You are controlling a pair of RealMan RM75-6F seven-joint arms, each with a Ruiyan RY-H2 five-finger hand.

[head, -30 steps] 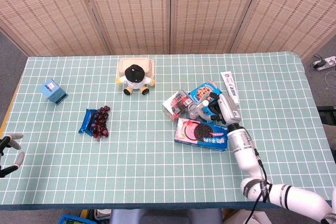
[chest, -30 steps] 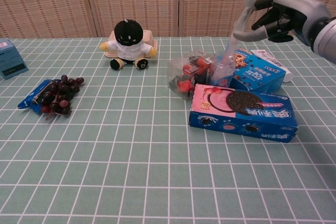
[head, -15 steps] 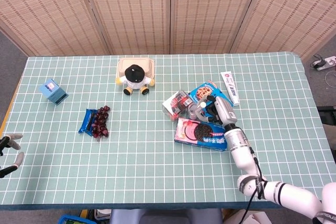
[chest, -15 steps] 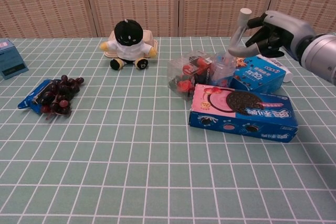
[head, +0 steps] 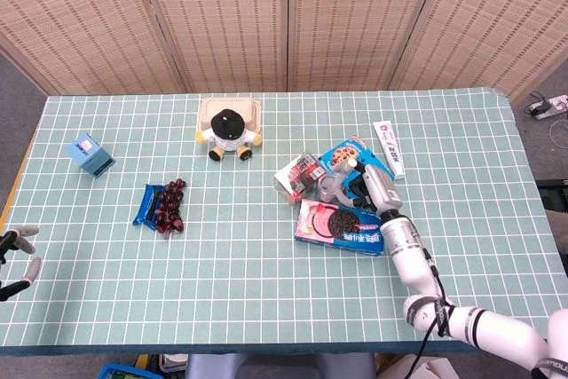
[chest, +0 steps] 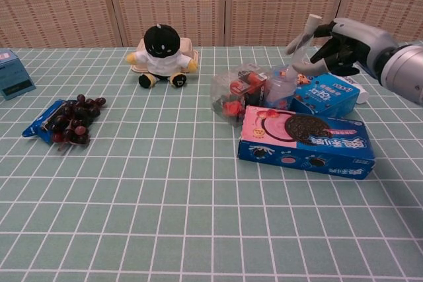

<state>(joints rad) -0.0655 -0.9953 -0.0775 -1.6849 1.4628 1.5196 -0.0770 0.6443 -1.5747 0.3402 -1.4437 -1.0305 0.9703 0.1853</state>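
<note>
Fingertips of the left hand [head: 16, 255] alone show at the head view's left edge, spread apart with nothing between them; the rest is cut off. Print on the clear pouch [chest: 295, 61] is too small to read. The right hand [chest: 344, 39] is letting go of that pouch near its white cap, leaving it tilted by the blue biscuit box [chest: 325, 94], behind the pink cookie box [chest: 305, 140] and beside the snack packet [chest: 232, 94] on the table [chest: 198, 216].
</note>
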